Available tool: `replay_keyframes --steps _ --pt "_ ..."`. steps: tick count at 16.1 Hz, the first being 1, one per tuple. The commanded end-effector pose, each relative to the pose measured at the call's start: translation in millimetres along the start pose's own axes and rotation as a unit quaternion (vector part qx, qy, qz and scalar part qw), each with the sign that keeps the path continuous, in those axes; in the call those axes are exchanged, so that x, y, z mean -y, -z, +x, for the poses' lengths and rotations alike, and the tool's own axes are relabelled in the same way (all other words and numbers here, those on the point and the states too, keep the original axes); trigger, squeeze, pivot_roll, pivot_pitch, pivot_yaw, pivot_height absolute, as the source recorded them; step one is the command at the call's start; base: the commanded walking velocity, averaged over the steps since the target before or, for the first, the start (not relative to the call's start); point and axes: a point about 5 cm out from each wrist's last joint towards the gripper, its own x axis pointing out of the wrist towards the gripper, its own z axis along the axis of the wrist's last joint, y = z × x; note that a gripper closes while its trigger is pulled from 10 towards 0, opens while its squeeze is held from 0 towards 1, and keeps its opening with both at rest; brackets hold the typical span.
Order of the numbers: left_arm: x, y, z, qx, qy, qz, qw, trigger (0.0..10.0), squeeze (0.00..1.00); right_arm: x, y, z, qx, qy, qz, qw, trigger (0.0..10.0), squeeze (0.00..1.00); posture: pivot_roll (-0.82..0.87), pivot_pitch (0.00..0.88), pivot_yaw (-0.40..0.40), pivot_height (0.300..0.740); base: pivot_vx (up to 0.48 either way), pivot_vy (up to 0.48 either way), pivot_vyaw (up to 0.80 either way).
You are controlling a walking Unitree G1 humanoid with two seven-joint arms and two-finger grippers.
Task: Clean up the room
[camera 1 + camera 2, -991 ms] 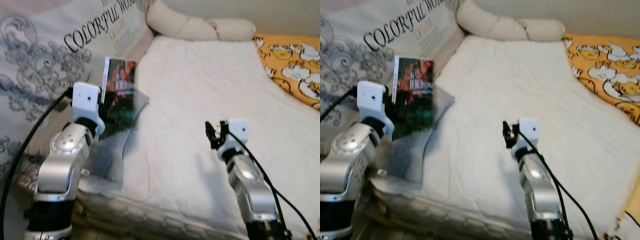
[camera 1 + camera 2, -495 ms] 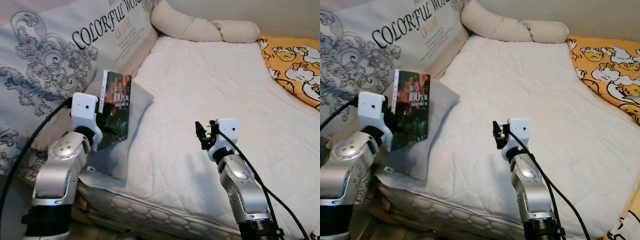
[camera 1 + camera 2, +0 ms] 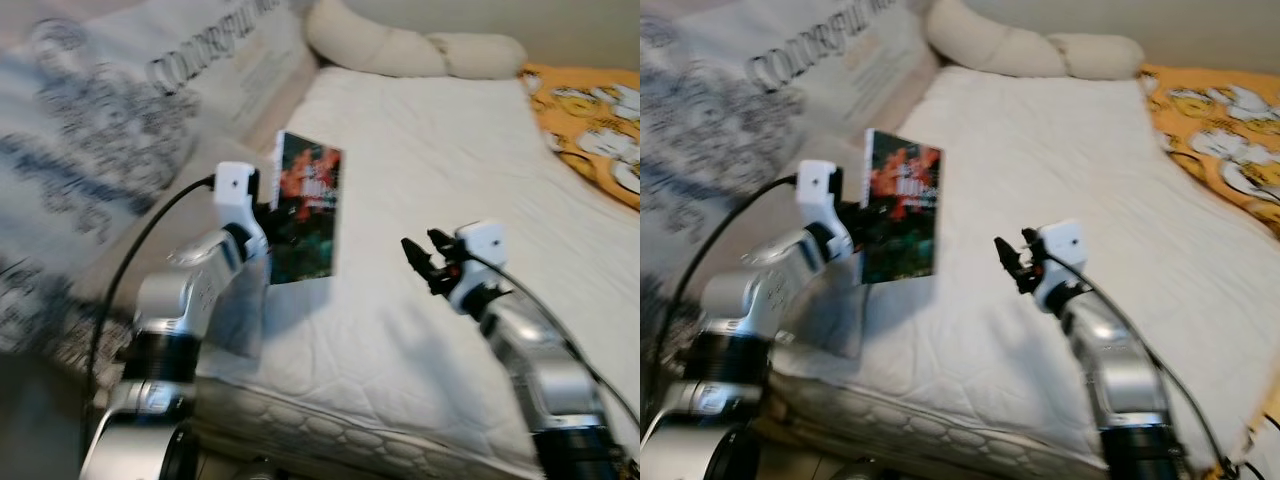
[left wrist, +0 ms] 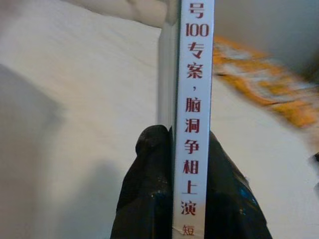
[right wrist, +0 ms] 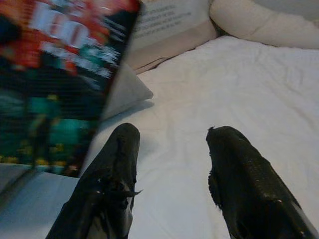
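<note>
One book (image 3: 306, 208), upright, clamped at its spine by left gripper (image 4: 192, 164) above white mattress (image 3: 440, 150); spine text legible at left wrist. Right gripper (image 5: 172, 169) spread, holding nothing.

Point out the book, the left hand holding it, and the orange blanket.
book (image 3: 308, 205), left eye view, front cover.
left hand (image 4: 192, 164), left wrist view, between its fingertips on the book's spine.
orange blanket (image 3: 592, 115), left eye view, patterned top.

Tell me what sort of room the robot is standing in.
Most likely a bedroom. A bed with a white quilted mattress cover lies before it, cream bolster pillows sit at the head, and an orange cartoon-print blanket lies along one side. The left pincer holds a book above the bed.
</note>
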Motion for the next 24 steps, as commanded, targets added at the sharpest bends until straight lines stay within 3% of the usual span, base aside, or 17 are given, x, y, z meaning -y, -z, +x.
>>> replay_keyframes --steps 1,2,3,4,6,7,9,10,12,15,16,18,19,20,24 --pt "-0.5 -1.1 4.8 0.002 0.033 -0.032 0.999 10.0 0.0 4.8 -5.0 -8.9 -0.001 -0.033 -0.009 0.999 10.0 0.0 -0.04 0.0 0.055 0.74 0.0 0.0 0.0" --pt "0.4 0.7 9.4 -0.003 0.046 -0.04 0.998 10.0 0.0 9.9 -6.3 -13.9 -0.008 -0.04 -0.021 0.999 10.0 0.0 -0.05 0.0 0.058 0.74 0.0 0.0 0.0" --pt "1.8 9.3 17.1 -0.024 0.066 -0.097 0.993 10.0 0.0 18.3 -8.9 -24.7 -0.022 -0.053 -0.029 0.998 10.0 0.0 -0.09 0.0 0.07 0.74 0.0 0.0 0.0" --pt "4.1 15.7 22.4 -0.04 0.082 -0.123 0.988 10.0 0.0 23.0 -11.6 -32.3 -0.033 -0.065 -0.034 0.997 10.0 0.0 -0.1 0.0 0.073 0.74 0.0 0.0 0.0" --pt "5.8 35.8 29.9 -0.091 0.078 -0.074 0.99 10.0 0.0 28.1 -12.3 -48.0 -0.071 -0.087 -0.037 0.993 10.0 0.0 -0.14 0.0 0.081 0.74 0.0 0.0 0.0" --pt "5.3 47.0 31.6 -0.114 0.074 -0.07 0.988 10.0 0.0 30.0 -11.7 -56.2 -0.088 -0.098 -0.036 0.991 10.0 0.0 -0.16 0.0 0.084 0.74 0.0 0.0 0.0" --pt "4.6 55.4 32.5 -0.124 0.068 -0.077 0.987 10.0 0.0 30.8 -11.2 -61.2 -0.099 -0.105 -0.041 0.989 10.0 0.0 -0.17 0.009 0.085 0.74 0.0 0.0 0.0" --pt "7.8 70.3 33.9 -0.148 0.061 -0.077 0.984 10.0 0.0 21.6 -12.9 -66.4 -0.109 -0.139 -0.032 0.984 10.0 0.0 -0.2 0.037 0.087 0.74 0.0 0.0 0.0" --pt "12.7 80.0 36.7 -0.158 0.062 -0.084 0.982 10.0 0.0 8.5 -15.6 -73.1 -0.121 -0.185 -0.013 0.975 10.0 0.0 -0.23 0.058 0.089 0.74 0.0 0.0 0.0" --pt "21.0 77.3 43.0 -0.133 0.074 -0.123 0.981 10.0 0.0 1.5 -14.8 -81.4 -0.141 -0.206 -0.006 0.968 10.0 0.0 -0.26 0.074 0.09 0.74 0.0 0.0 0.0" --pt "20.3 78.7 44.0 -0.137 0.061 -0.103 0.983 10.0 0.0 0.3 -14.1 -85.0 -0.15 -0.211 -0.01 0.966 10.0 0.0 -0.28 0.081 0.089 0.74 0.0 0.0 0.0" --pt "11.5 86.8 41.4 -0.171 0.013 0.006 0.985 10.0 0.0 -2.3 -15.4 -89.2 -0.162 -0.215 -0.011 0.963 10.0 0.0 -0.29 0.086 0.09 0.74 0.0 0.0 0.0" --pt "6.1 81.8 41.7 -0.162 -0.017 0.035 0.986 10.0 0.0 -5.0 -16.1 -91.0 -0.165 -0.216 -0.01 0.962 10.0 0.0 -0.3 0.091 0.089 0.74 0.0 0.0 0.0" --pt "1.2 68.9 43.6 -0.135 -0.04 0.041 0.989 10.0 0.0 -9.0 -14.7 -92.5 -0.171 -0.218 -0.012 0.961 10.0 0.0 -0.31 0.093 0.088 0.74 0.0 0.0 0.0" --pt "-4.8 61.9 43.0 -0.135 -0.062 0.073 0.986 10.0 0.0 -16.3 -11.8 -93.2 -0.181 -0.227 -0.015 0.957 10.0 0.0 -0.31 0.095 0.087 0.74 0.0 0.0 0.0"
